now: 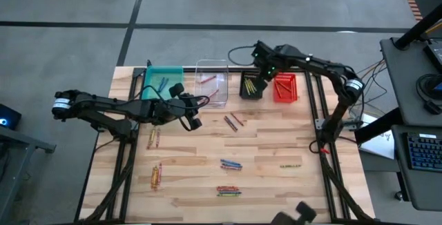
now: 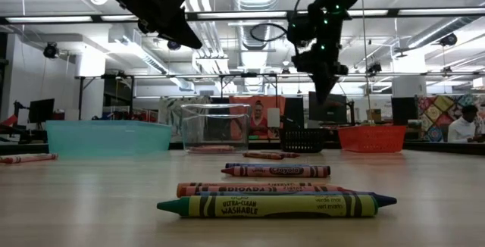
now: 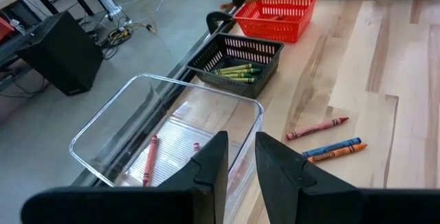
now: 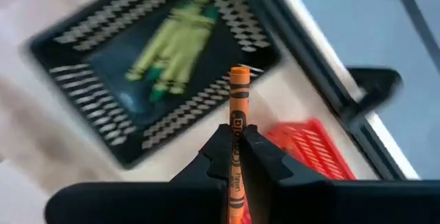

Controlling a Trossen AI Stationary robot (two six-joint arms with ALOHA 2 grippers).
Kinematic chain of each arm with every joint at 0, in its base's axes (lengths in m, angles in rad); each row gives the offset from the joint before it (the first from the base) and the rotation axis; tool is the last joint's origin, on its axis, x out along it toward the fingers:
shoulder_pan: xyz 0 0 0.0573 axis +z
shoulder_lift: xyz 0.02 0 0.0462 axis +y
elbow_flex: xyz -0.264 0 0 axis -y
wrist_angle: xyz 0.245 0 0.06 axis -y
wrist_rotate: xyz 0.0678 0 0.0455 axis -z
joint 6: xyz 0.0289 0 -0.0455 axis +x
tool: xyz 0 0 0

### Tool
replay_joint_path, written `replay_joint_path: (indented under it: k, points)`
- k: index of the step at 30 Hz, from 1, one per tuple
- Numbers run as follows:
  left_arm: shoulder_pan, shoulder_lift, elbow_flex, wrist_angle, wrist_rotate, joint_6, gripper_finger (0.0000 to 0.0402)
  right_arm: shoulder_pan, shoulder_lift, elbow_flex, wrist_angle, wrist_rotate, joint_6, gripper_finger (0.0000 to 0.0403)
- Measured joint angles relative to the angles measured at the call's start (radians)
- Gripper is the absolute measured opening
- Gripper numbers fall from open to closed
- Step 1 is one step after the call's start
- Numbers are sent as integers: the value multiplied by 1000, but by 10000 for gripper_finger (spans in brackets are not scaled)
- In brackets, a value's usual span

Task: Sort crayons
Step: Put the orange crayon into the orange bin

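My right gripper (image 1: 261, 58) hangs over the table's far side, above the black bin (image 4: 137, 66) and close to the red bin (image 4: 313, 148). It is shut on an orange crayon (image 4: 238, 90). The black bin (image 1: 252, 85) holds yellow-green crayons (image 3: 237, 71). My left gripper (image 3: 239, 172) hovers near the clear bin (image 3: 165, 141), its fingers a little apart with nothing between them. Two red crayons lie in the clear bin. Several crayons lie flat on the wooden table, among them a pair (image 1: 235, 121) and a blue one (image 1: 231, 164). My right gripper pinches the orange crayon between its two fingers at about mid-length (image 4: 236, 126). The crayon lies along the fingers, and one end sticks out past the fingertips. It is lifted clear, above the black bin's rim. The fingers point steeply down.
A teal bin (image 1: 162, 80) stands at the far left, and a red bin (image 1: 285, 87) at the far right of the row. Loose crayons are scattered over the near half: (image 1: 153, 139), (image 1: 157, 175), (image 1: 228, 191), (image 1: 291, 165). Cables run behind the bins.
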Motion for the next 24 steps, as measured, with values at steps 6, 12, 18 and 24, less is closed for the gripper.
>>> replay_joint_path:
  k: [6, 12, 18, 24]
  points:
    - [0, 0, 0, -16, 0, -14, 57, -122, -2, -8, -75, -1, 55, 13]
    - [0, 0, 0, -18, 0, -17, 57, -188, -2, -44, -83, -2, 90, 13]
    - [0, 0, 0, -21, 0, -17, 57, -192, -3, -100, -76, -2, 110, 13]
    - [0, 0, 0, -22, 0, -17, 57, -192, -4, -149, -60, -2, 117, 13]
